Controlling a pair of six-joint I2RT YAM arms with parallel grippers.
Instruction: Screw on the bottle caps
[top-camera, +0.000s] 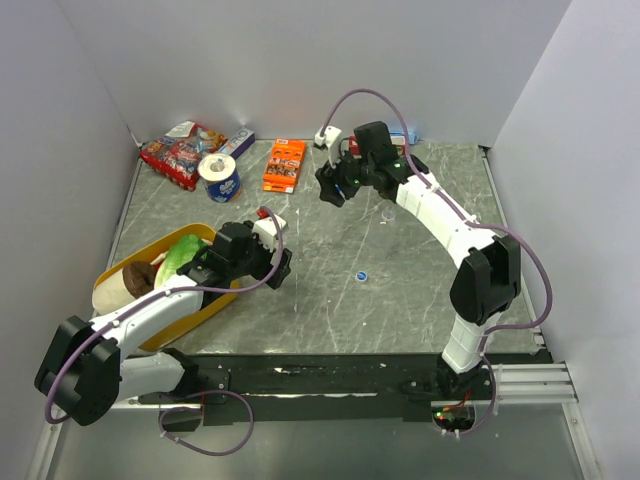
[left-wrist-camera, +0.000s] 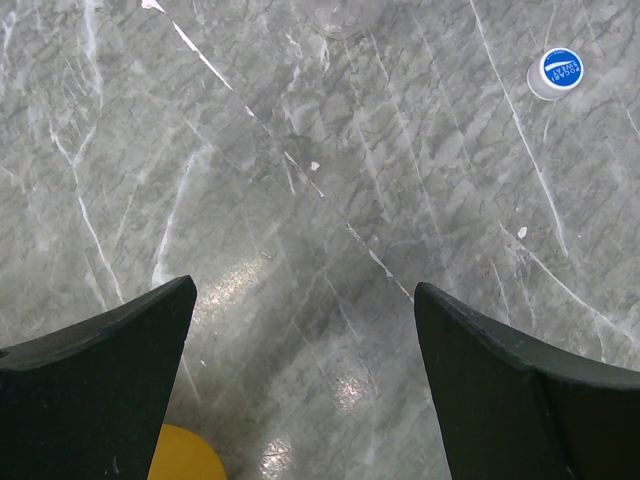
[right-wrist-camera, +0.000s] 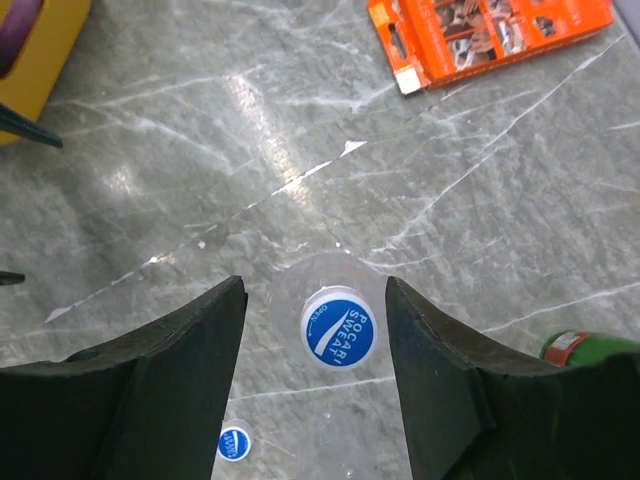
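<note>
In the right wrist view a blue bottle cap (right-wrist-camera: 338, 327) with white lettering sits on top of a small clear bottle (right-wrist-camera: 300, 282) standing on the grey marble table. My right gripper (right-wrist-camera: 315, 290) is open above it, a finger on each side, with gaps to the cap. The arm hides this bottle in the top view. A loose blue cap (top-camera: 361, 276) (right-wrist-camera: 234, 443) (left-wrist-camera: 560, 70) lies on the table. A second clear bottle (top-camera: 388, 213) (left-wrist-camera: 345, 15) stands apart, uncapped. My left gripper (top-camera: 282, 265) (left-wrist-camera: 304, 288) hangs wide open over bare table, holding nothing.
A yellow tray (top-camera: 200, 235) with food items lies under the left arm. At the back stand a blue-and-white tape roll (top-camera: 220, 178), an orange box (top-camera: 285, 165) and a red snack pack (top-camera: 180, 150). A green-and-red object lies beside the right gripper.
</note>
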